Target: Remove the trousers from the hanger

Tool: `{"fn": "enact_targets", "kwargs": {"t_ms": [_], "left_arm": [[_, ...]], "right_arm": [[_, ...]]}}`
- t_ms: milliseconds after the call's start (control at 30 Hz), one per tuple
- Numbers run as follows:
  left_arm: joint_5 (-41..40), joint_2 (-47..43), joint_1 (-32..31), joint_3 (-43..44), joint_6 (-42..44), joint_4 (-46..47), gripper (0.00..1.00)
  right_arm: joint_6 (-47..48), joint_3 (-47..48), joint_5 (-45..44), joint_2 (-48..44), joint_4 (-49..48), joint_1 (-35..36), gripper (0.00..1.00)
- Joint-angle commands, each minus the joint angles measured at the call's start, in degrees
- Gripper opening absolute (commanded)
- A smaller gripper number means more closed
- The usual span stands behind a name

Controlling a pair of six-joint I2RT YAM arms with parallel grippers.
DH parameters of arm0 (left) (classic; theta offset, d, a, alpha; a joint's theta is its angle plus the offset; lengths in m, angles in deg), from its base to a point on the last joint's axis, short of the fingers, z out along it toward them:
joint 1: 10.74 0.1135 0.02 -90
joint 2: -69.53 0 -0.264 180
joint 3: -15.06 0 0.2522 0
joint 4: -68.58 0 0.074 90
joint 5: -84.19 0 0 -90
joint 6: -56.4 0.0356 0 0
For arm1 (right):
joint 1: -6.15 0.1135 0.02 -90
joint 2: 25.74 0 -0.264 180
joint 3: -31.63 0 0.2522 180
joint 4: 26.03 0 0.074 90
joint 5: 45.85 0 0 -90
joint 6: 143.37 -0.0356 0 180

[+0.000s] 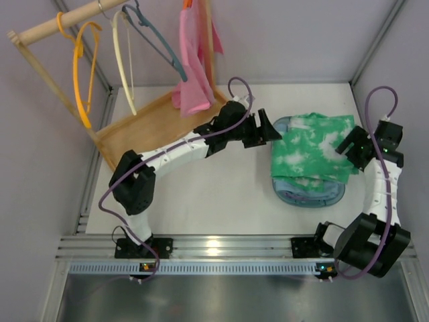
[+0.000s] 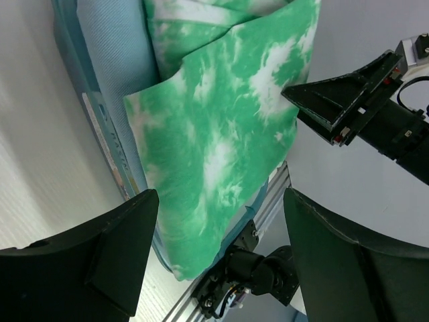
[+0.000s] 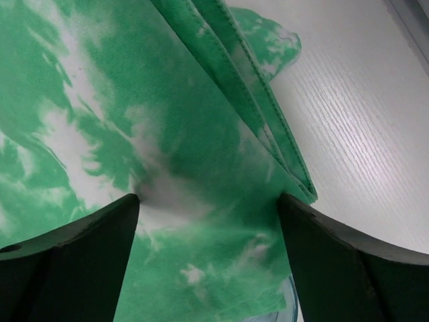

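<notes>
Your left gripper (image 1: 269, 127) gapes open at nine o'clock of the soft green tie-dye cloth trousers (image 1: 312, 151), right gripper (image 1: 348, 149) open at three.

Soft matt woven cloth trousers (image 1: 314, 151)

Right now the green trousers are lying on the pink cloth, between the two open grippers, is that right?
Not quite: the trousers lie on the light-blue folded cloth, not the pink cloth, which hangs at the rack, as the top external view shows. They do lie between the open left gripper and right gripper.
</notes>
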State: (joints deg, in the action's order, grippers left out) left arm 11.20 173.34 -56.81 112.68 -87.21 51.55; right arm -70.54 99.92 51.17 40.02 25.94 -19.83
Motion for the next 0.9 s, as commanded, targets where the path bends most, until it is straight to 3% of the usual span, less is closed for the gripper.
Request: {"fn": "enact_targets", "kwargs": {"t_ms": [0,100,500,867], "left_arm": [[1.44,1.82,-0.52,-0.54,-4.49,11.26,0.81],[0.22,4.11,-2.01,0.25,-4.05,11.44,0.80],[-3.39,10.18,-3.86,3.41,-2.65,8.81,0.80],[-9.10,3.60,-3.95,4.21,5.35,0.72,0.88]], "right_arm": [[-0.15,-1.87,1.68,-2.74,-3.94,-0.30,0.83],[-0.06,-2.58,1.06,-3.70,-4.20,-0.21,0.76],[-0.67,-1.35,-0.61,-3.79,-4.55,-0.13,0.77],[0.29,1.01,-4.12,-3.97,-1.31,-0.13,0.74]]}}
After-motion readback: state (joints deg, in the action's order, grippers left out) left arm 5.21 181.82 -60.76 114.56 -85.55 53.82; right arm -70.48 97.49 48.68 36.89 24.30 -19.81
